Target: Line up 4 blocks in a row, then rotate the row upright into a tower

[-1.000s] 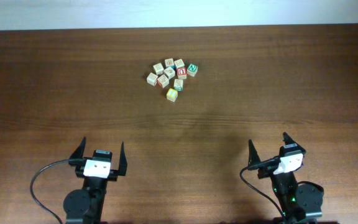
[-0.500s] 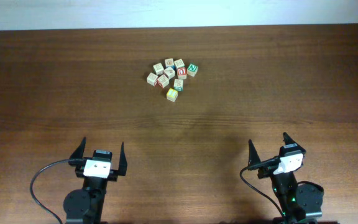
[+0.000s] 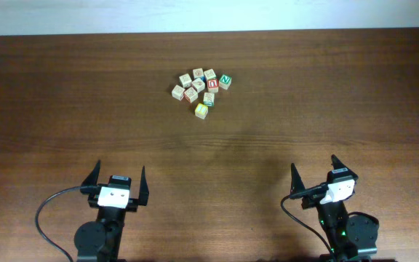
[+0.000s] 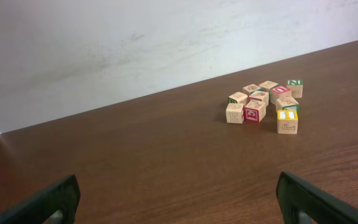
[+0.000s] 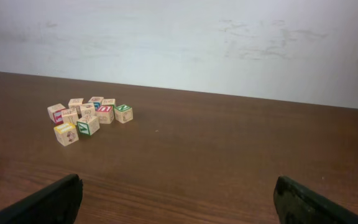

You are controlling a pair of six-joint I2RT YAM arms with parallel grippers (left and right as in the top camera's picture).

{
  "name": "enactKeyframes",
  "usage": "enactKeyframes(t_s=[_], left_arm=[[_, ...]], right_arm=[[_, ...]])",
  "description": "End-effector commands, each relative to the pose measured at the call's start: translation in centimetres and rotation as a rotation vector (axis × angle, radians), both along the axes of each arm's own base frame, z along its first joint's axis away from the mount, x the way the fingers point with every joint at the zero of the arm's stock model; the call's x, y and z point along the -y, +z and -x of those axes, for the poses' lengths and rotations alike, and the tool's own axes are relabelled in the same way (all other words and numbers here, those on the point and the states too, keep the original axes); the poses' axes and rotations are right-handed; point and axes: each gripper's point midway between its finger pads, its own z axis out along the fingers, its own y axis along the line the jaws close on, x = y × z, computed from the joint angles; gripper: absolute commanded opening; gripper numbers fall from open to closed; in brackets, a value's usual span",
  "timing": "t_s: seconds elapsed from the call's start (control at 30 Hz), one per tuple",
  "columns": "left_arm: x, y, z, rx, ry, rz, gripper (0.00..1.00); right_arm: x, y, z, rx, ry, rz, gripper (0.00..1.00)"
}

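Overhead: blocks (image 3: 201, 89) clustered far centre on the surface (image 3: 326, 87); green N block (image 3: 225, 81) at the right end, yellow-topped block (image 3: 201, 110) nearest. Left tool (image 3: 120, 168) and right tool (image 3: 313, 164) at near edge, spread wide, empty, well apart from the cluster. Wrist views alone show side faces and a pale wall (image 4: 135, 43).

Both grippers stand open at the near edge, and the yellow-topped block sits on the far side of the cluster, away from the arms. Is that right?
No. The overhead view shows the yellow-topped block on the near side of the cluster, towards the arms. The left gripper and right gripper do stand open at the near edge.
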Motion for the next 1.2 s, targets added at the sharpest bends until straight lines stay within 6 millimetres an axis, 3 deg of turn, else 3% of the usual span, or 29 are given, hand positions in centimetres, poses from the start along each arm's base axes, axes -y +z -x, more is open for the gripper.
enactKeyframes(t_s=[0.0,0.7,0.87,1.03,1.17], left_arm=[[-0.2,-0.2,0.0,0.003,0.009,-0.017,0.99],[-0.2,-0.2,0.0,0.003,0.009,-0.017,0.99],[-0.2,1.0,-0.1,0.052,0.010,-0.014,0.99],[-0.2,3.8,0.0,0.082,0.011,-0.006,0.99],[-0.2,6.7,-0.6,0.034,0.010,-0.007,0.99]], right_arm=[[0.2,-0.3,0.0,-0.004,-0.010,-0.003,0.98],[0.2,-0.3,0.0,-0.004,-0.010,-0.003,0.98],[0.2,-0.3,0.0,-0.001,-0.009,-0.003,0.98],[0.1,2.0,0.0,0.072,-0.004,-0.008,0.98],[-0.4,5.9,0.8,0.147,0.025,-0.024,0.98]])
